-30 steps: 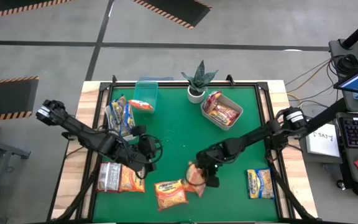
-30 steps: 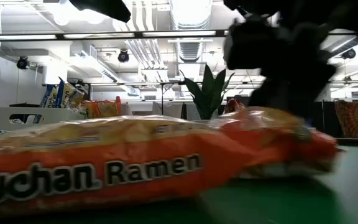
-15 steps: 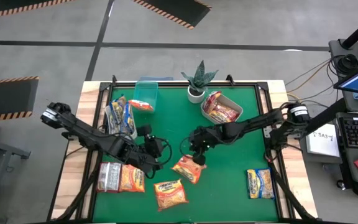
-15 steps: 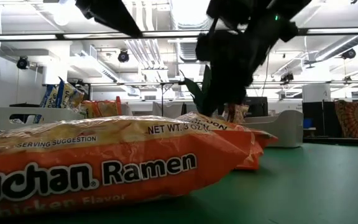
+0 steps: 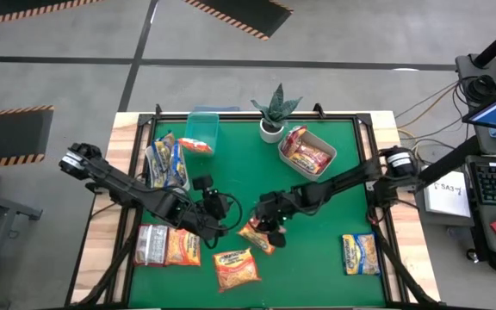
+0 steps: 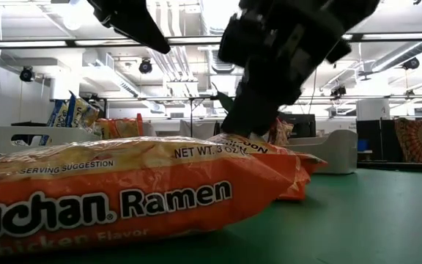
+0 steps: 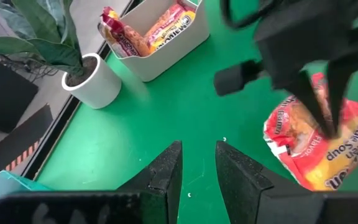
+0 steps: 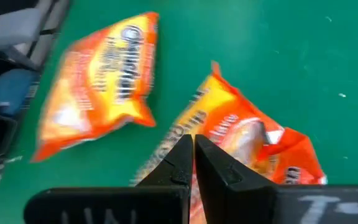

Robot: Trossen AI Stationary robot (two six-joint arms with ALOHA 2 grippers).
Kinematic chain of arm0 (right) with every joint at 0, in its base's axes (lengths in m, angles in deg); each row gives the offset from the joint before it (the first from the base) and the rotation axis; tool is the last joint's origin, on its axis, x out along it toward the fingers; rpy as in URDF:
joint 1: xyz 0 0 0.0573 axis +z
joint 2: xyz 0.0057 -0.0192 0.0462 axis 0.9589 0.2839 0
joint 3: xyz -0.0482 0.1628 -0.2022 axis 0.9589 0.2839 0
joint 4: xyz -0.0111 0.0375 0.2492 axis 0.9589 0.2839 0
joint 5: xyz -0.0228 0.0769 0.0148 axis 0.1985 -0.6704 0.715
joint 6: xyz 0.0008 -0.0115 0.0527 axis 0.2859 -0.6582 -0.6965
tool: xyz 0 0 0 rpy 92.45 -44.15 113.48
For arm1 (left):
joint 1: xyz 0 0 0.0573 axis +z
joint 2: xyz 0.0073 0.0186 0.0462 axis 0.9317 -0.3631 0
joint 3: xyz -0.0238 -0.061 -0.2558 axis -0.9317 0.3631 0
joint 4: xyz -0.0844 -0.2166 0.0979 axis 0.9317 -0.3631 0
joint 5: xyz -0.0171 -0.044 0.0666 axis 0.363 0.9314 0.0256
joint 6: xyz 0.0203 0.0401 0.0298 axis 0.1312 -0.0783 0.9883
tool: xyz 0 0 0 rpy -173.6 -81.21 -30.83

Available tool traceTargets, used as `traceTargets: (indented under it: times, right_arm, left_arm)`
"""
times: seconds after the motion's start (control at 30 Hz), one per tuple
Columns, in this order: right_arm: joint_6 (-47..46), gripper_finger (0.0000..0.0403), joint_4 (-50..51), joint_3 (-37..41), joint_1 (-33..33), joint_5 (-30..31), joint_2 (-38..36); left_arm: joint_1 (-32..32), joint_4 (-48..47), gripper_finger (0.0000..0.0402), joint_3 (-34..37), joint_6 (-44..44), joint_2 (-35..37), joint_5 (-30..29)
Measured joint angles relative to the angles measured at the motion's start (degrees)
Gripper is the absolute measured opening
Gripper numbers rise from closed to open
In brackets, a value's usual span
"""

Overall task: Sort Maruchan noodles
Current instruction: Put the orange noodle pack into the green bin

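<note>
Right gripper (image 5: 269, 231) at mat centre, fingers pinched together and empty above orange noodle pkt (image 5: 257, 234), pkt flat on green mat (image 5: 317, 258). Left gripper (image 7: 197, 165) just beside, to its left, jaws narrowly apart, empty. Second orange pkt (image 5: 235, 268) near front edge, silvery pkt (image 5: 151, 244) and another orange (image 5: 182, 247) front-left, yellow-blue pkt (image 5: 361, 253) front-right. More pkts in white bin (image 5: 327, 162), teal bin (image 5: 201, 129), plus rack far-left. Potted plant (image 5: 273, 113) at back.

green mat (image 5: 334, 194) covered the table. potted plant (image 5: 273, 113) stood at its far edge, with a clear teal bin (image 5: 201, 132) just left of the plant and a white bin (image 5: 319, 143) just right.
</note>
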Motion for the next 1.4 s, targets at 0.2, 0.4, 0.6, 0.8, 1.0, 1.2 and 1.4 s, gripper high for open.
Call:
traceTargets:
  times: [0.2, 0.4, 0.6, 0.8, 1.0, 1.2, 1.4]
  right_arm:
    - [-2.2, 0.0009, -2.8, -2.4, -3.8, 11.0, 4.8]
    - [-0.5, 0.0009, -0.1, -6.2, -5.6, 11.9, 4.6]
    - [0.7, 0.0009, 10.5, -8.7, -6.0, 11.9, -0.9]
    - [-1.4, 0.0009, 14.5, -6.9, -6.1, 11.9, -5.3]
    - [-7.4, 0.0009, 14.9, -4.2, -6.5, 12.1, -6.0]
    - [-13.2, 0.0015, 14.9, -3.8, -6.6, 12.0, -5.4]
    - [-16.9, 0.0082, 14.8, -3.8, -8.8, 6.6, -5.4]
  left_arm:
    - [0.0, 0.0, 0.0079, 0.0, 0.0, 0.0, 1.2]
    - [0.2, -0.1, 0.0079, 0.2, 1.7, 0.0, 1.6]
    - [1.1, 2.6, 0.0078, 3.2, 4.6, -0.2, 10.9]
    - [3.1, 13.1, 0.0077, 9.9, 7.9, -0.2, 13.7]
    - [6.4, 28.8, 0.0077, 18.1, 9.4, -0.2, 16.5]
    - [7.4, 41.2, 0.0077, 24.5, 10.4, -0.2, 19.3]
    - [7.4, 46.6, 0.0077, 26.3, 9.8, -2.8, 19.4]
